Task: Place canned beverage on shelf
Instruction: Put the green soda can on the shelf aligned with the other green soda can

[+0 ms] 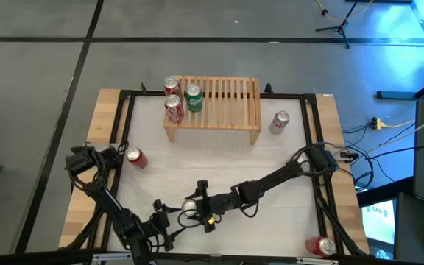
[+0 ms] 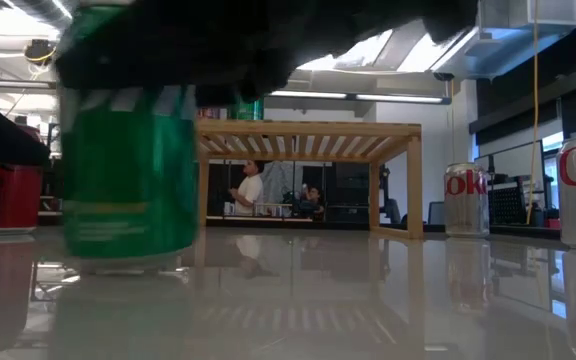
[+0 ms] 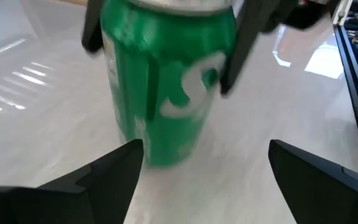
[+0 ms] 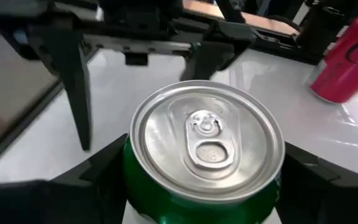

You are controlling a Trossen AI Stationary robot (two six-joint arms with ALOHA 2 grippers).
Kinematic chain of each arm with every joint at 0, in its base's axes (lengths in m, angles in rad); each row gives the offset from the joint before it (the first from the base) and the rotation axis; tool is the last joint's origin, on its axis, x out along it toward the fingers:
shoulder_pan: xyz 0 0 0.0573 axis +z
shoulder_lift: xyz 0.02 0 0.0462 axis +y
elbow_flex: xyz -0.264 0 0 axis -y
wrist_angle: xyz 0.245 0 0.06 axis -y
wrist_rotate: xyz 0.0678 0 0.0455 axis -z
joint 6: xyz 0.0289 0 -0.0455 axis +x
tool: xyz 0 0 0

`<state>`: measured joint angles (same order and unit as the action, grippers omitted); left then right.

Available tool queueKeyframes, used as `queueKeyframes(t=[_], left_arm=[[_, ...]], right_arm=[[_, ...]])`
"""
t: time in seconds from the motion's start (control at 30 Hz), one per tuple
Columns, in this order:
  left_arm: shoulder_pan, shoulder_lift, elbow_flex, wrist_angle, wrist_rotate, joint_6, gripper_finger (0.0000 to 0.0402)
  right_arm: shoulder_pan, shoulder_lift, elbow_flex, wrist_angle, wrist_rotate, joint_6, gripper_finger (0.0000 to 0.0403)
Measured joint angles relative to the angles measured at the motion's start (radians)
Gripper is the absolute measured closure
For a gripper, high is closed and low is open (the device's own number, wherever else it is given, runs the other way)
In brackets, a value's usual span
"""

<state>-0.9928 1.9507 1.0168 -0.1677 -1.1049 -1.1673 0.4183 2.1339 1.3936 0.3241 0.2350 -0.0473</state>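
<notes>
Both arms near front edge: right fingers (image 4: 204, 180) pinch upright green can (image 4: 207, 155); left fingers (image 3: 197, 180) spread beside it.

Three cans (image 1: 177, 97) on shelf (image 1: 223, 103) left end; one can (image 1: 280, 122) right of shelf, on table (image 1: 234, 165).

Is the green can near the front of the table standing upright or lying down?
Upright. The green can shows its round lid facing up, and its base is just off the table. The right claw grips it.

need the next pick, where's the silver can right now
In the high view, the silver can stands upright on the table just right of the shelf, clear of both arms.
</notes>
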Motion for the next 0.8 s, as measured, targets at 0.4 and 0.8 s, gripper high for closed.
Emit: queueKeyframes(t=[0.4,0.8], left_arm=[[-0.003,0.000,0.000,0.029,0.015,-0.003,0.0065],[0.070,-0.022,0.001,-0.016,0.165,0.170,0.0065]], right_arm=[[-0.023,-0.265,0.001,-0.236,0.051,-0.081,0.0116],[-0.161,-0.491,0.002,-0.426,0.064,-0.115,0.0116]])
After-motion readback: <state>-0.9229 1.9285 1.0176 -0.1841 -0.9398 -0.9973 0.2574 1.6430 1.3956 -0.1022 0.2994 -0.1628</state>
